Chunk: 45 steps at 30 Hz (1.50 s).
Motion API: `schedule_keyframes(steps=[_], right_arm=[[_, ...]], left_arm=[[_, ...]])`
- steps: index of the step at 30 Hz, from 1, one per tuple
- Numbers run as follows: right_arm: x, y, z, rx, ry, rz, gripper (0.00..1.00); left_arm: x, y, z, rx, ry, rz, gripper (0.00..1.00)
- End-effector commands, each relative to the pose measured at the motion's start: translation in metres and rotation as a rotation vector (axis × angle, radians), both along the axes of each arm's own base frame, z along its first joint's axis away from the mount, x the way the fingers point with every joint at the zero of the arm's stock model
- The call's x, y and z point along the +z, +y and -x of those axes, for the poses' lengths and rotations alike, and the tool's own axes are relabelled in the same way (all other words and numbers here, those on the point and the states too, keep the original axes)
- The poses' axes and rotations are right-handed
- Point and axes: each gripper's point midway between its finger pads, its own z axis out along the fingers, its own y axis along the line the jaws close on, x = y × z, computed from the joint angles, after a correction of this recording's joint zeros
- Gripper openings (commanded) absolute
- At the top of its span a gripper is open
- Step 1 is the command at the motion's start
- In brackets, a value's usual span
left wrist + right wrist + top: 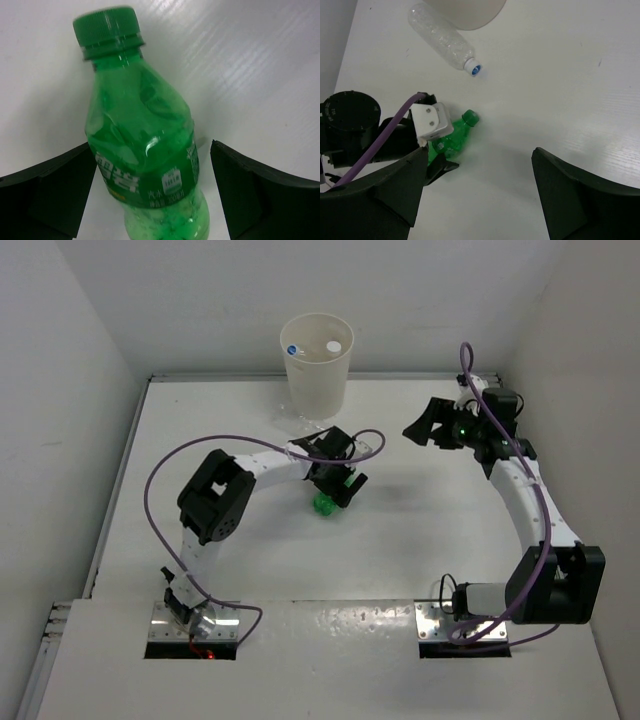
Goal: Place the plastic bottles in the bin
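Green bottle [145,150] lies on its side on the table [420,540], between the wide-spread jaws of the left gripper [152,192] — round and smooth, it may roll or squirt out if they close off-centre. Right gripper [477,195] hangs wide, empty. Farther, a clear bottle [442,42] lies just beside the bin [318,375].

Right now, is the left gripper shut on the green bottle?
No, the left gripper is wide open; bare table shows beside the green bottle.
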Motion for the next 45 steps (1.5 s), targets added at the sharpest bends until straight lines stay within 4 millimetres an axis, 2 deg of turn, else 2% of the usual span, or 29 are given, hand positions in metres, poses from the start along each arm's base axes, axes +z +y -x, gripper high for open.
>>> schedule_keyframes(steps=[1, 2, 4, 5, 7, 8, 12, 14, 17, 20, 21, 23, 25, 26, 27, 29, 30, 31, 32, 33, 34, 35, 36, 37, 38, 40, 41, 43, 45], right_arm=[[0.003, 0.003, 0.003, 0.011, 0.000, -0.021, 0.83], [0.004, 0.004, 0.003, 0.019, -0.006, -0.016, 0.83], [0.004, 0.004, 0.005, 0.023, -0.005, -0.013, 0.83], [0.003, 0.003, 0.005, 0.023, -0.005, -0.010, 0.83], [0.002, 0.003, 0.007, 0.031, 0.001, -0.003, 0.82], [0.001, 0.003, 0.007, 0.030, 0.004, -0.002, 0.82], [-0.001, 0.003, 0.009, 0.036, -0.004, 0.008, 0.82], [-0.003, 0.003, 0.010, 0.039, 0.004, 0.009, 0.82], [-0.003, 0.002, 0.008, 0.038, -0.005, 0.010, 0.82], [-0.004, 0.004, 0.006, 0.042, 0.001, 0.002, 0.80], [-0.005, 0.003, 0.006, 0.043, 0.002, 0.003, 0.80], [-0.005, 0.003, 0.006, 0.045, 0.000, 0.007, 0.79], [-0.007, 0.002, 0.007, 0.049, -0.001, 0.019, 0.79], [-0.007, 0.001, 0.007, 0.048, 0.000, 0.021, 0.79], [-0.008, 0.002, 0.009, 0.051, 0.003, 0.023, 0.79], [-0.009, 0.002, 0.011, 0.054, 0.000, 0.031, 0.78], [-0.012, 0.002, 0.013, 0.056, 0.006, 0.033, 0.78], [-0.014, 0.002, 0.013, 0.058, 0.013, 0.030, 0.78], [-0.014, 0.002, 0.014, 0.060, 0.009, 0.036, 0.78], [-0.015, 0.001, 0.014, 0.058, 0.011, 0.038, 0.78], [-0.017, 0.001, 0.015, 0.059, 0.015, 0.039, 0.78], [-0.018, 0.000, 0.013, 0.054, 0.015, 0.043, 0.78], [-0.019, 0.000, 0.013, 0.057, 0.014, 0.044, 0.78], [-0.019, -0.001, 0.012, 0.054, 0.014, 0.047, 0.78], [-0.021, -0.002, 0.011, 0.048, 0.018, 0.046, 0.78], [-0.019, -0.002, 0.009, 0.045, 0.009, 0.046, 0.78], [-0.021, -0.002, 0.008, 0.043, 0.014, 0.042, 0.78], [-0.023, -0.004, 0.008, 0.038, 0.019, 0.046, 0.78], [-0.024, -0.004, 0.010, 0.043, 0.019, 0.054, 0.78]], left_arm=[[0.014, -0.013, -0.019, 0.014, -0.044, 0.007, 1.00], [0.006, -0.012, -0.018, 0.014, -0.019, -0.015, 1.00], [0.003, -0.015, -0.020, -0.012, -0.003, -0.036, 1.00], [0.017, -0.025, -0.033, -0.028, -0.031, -0.023, 1.00], [0.004, -0.019, -0.031, -0.032, 0.016, -0.092, 1.00], [0.014, -0.024, -0.040, -0.036, -0.009, -0.088, 1.00], [0.012, -0.010, -0.032, -0.050, 0.023, -0.156, 0.96], [0.006, 0.004, -0.024, -0.055, 0.075, -0.205, 0.91], [0.006, 0.009, -0.022, -0.060, 0.095, -0.213, 0.88], [0.010, 0.011, -0.017, -0.086, 0.113, -0.222, 0.79], [0.012, 0.010, -0.016, -0.100, 0.118, -0.217, 0.71], [0.024, 0.004, -0.013, -0.123, 0.121, -0.180, 0.61], [0.051, -0.002, -0.026, -0.117, 0.081, -0.097, 0.47], [0.067, -0.014, -0.028, -0.147, 0.052, -0.027, 0.42], [0.104, -0.020, -0.036, -0.150, -0.022, 0.053, 0.37], [0.160, -0.034, -0.056, -0.140, -0.153, 0.223, 0.29], [0.215, -0.035, -0.059, -0.142, -0.264, 0.319, 0.26], [0.239, -0.031, -0.065, -0.118, -0.320, 0.377, 0.23], [0.283, -0.034, -0.080, -0.119, -0.472, 0.470, 0.18], [0.316, -0.030, -0.084, -0.110, -0.560, 0.529, 0.18], [0.357, -0.017, -0.091, -0.070, -0.671, 0.577, 0.18], [0.402, -0.005, -0.107, 0.002, -0.825, 0.629, 0.18], [0.428, 0.004, -0.115, 0.035, -0.903, 0.657, 0.18], [0.465, 0.013, -0.119, 0.061, -0.989, 0.708, 0.18], [0.471, 0.022, -0.138, 0.094, -1.033, 0.711, 0.14], [0.515, 0.036, -0.150, 0.133, -1.179, 0.775, 0.13], [0.514, 0.038, -0.168, 0.156, -1.234, 0.767, 0.10], [0.525, 0.046, -0.180, 0.190, -1.307, 0.780, 0.08], [0.523, 0.058, -0.198, 0.216, -1.368, 0.770, 0.08]])
